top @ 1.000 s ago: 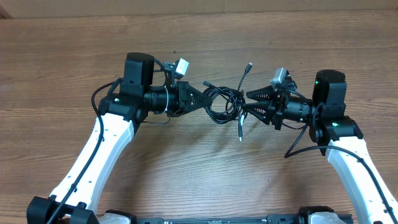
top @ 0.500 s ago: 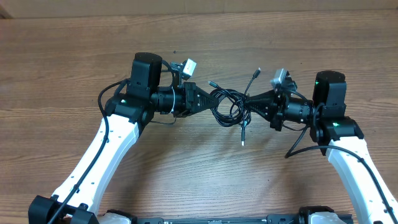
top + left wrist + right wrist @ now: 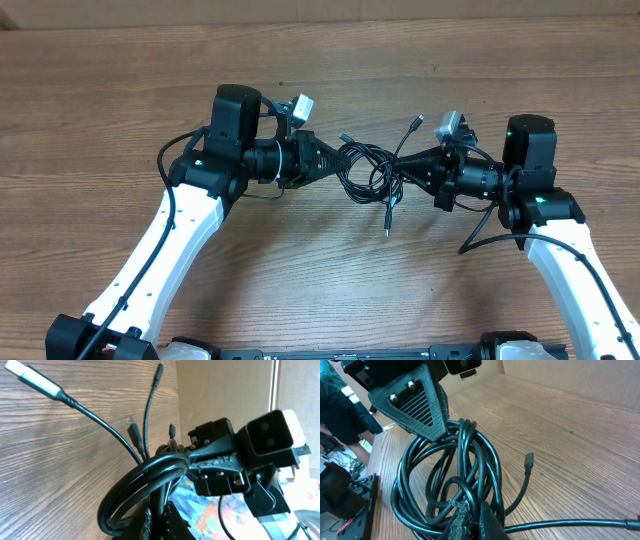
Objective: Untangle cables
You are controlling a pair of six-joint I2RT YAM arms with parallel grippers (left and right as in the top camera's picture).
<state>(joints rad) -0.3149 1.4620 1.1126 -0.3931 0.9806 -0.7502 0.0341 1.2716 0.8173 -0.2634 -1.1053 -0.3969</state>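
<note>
The cables (image 3: 364, 168) are a tangled coil of thin black cords hanging between my two grippers above the wooden table. My left gripper (image 3: 338, 160) is shut on the coil's left side. In the left wrist view the cables (image 3: 142, 477) loop out of its jaws (image 3: 156, 512). My right gripper (image 3: 401, 172) is shut on the coil's right side, and the right wrist view shows a strand of the cables (image 3: 445, 475) pinched between its tips (image 3: 474, 505). Loose plug ends stick out at the top right (image 3: 415, 122), top left (image 3: 343, 136) and below (image 3: 387, 228).
The wooden table (image 3: 120, 90) lies bare around the arms. A cardboard wall (image 3: 320, 8) runs along the far edge. Each gripper faces the other closely: the right one (image 3: 215, 462) fills the left wrist view, the left one (image 3: 415, 397) the right wrist view.
My right gripper has shut on the coil's right side. The left arm shifted right with the coil, and the loose ends moved with it.
</note>
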